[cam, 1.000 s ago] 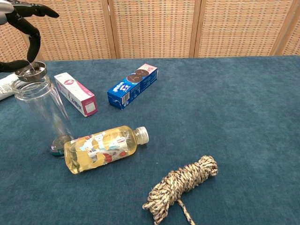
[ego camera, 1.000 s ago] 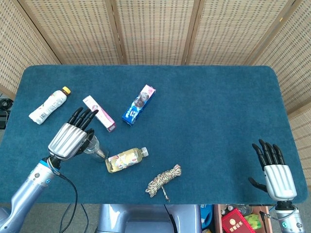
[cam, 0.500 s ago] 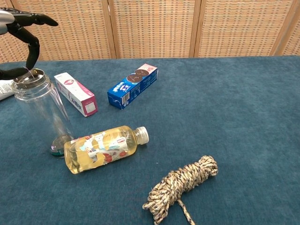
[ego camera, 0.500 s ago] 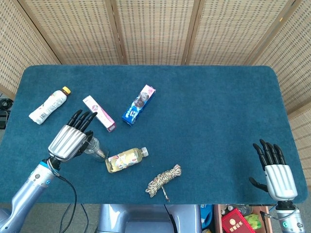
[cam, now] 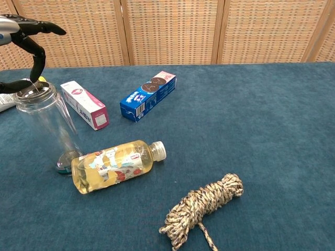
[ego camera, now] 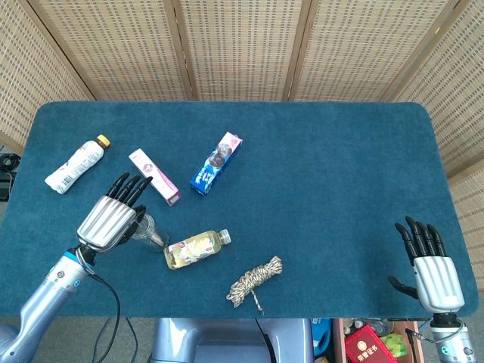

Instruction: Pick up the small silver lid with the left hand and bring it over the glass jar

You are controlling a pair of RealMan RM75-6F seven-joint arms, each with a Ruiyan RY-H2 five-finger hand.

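Observation:
The glass jar (cam: 48, 128) stands upright at the table's near left; in the head view the jar (ego camera: 152, 236) peeks out from under my left hand (ego camera: 110, 216). The small silver lid (cam: 33, 90) lies level on the jar's mouth. My left hand (cam: 23, 39) hovers over it in the chest view, with a finger and the thumb pinching the thin string attached to the lid while the other fingers spread above. My right hand (ego camera: 432, 266) hovers open at the near right table edge, holding nothing.
A yellow drink bottle (cam: 115, 164) lies beside the jar's base. A pink and white box (cam: 84, 104) and a blue box (cam: 148, 95) lie behind it. A coiled rope (cam: 204, 206) sits near the front. A white bottle (ego camera: 74, 164) lies far left.
My left hand has lowered the lid from a tilt above the jar's rim to level on the mouth and drifted slightly right. The right hand has stayed put.

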